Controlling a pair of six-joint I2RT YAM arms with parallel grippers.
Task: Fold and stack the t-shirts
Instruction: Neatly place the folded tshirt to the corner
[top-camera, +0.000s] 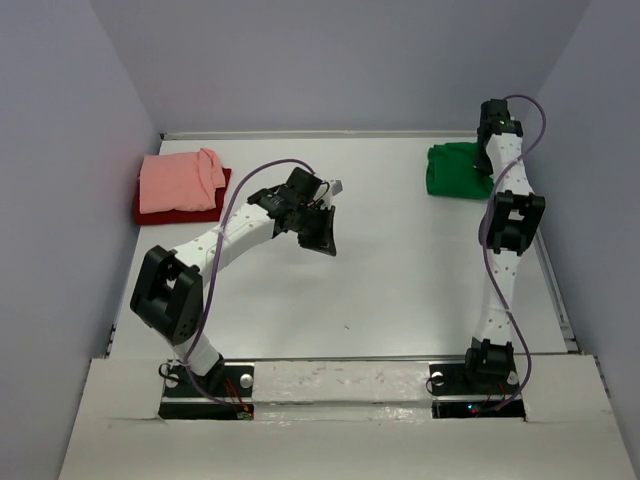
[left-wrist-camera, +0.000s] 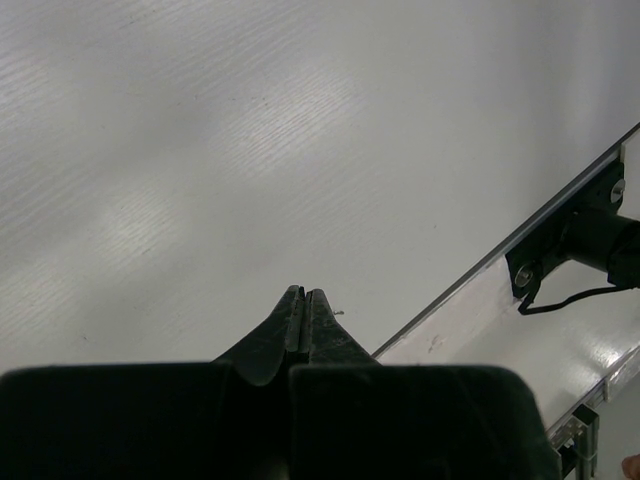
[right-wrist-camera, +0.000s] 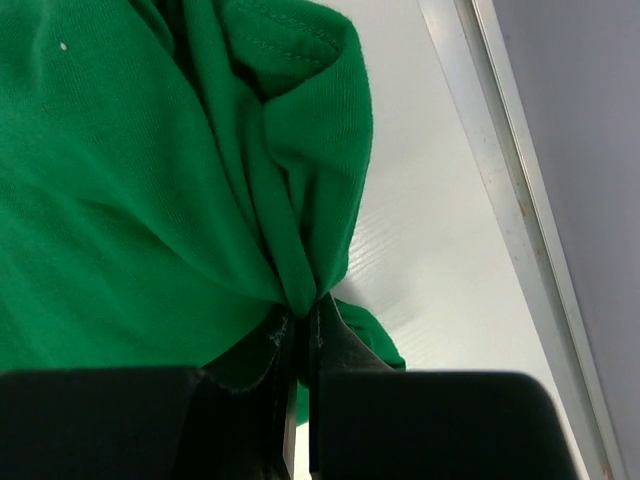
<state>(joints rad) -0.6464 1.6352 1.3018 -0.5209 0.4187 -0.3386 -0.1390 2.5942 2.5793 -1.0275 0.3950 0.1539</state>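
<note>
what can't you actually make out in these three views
- Top view: the dark red t-shirt lies mostly under the salmon pink t-shirt; its folds are hidden.
- Right wrist view: the green t-shirt, pinched in the right hand, runs off the left and top edges; its whole shape is unseen.
- Top view: that hand's fingertips are hidden by its own arm.

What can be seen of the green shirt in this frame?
The green shirt is bright, soft knit cloth, folded into a compact, roughly rectangular bundle, with a stitched hem showing in the wrist view. It lies on the white table at the far right, near its edge. The right claw is shut on a gathered pinch of its fabric.
</note>
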